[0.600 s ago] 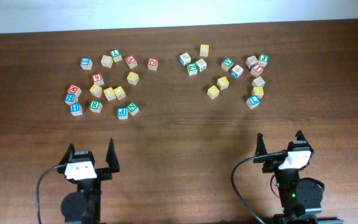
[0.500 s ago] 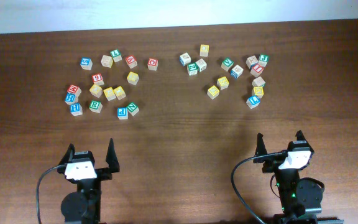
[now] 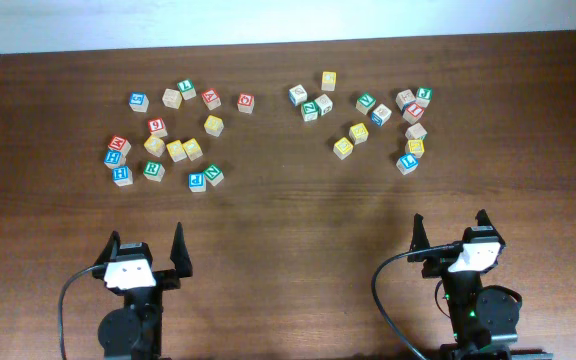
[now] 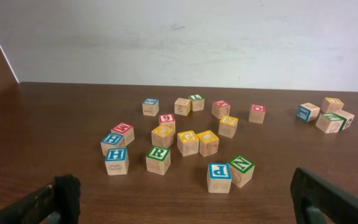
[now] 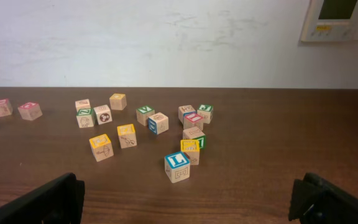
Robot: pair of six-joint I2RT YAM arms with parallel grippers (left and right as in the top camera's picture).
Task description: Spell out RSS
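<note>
Sitting on the grainy brown wooden bench (image 3: 288,215), the pale green-bordered R cube (image 3: 153,169) has yellow-faced cubes (image 3: 176,150) just beyond it. Well in front of it, left gripper (image 3: 146,238) and right gripper (image 3: 449,220) spread black fingers (image 4: 328,199) wide, empty.

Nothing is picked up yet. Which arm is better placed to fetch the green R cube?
Left. The green R cube lies in the left cluster, straight ahead of the open, empty left fingers. The right fingers, also open, face the other cluster, farther from it.
</note>
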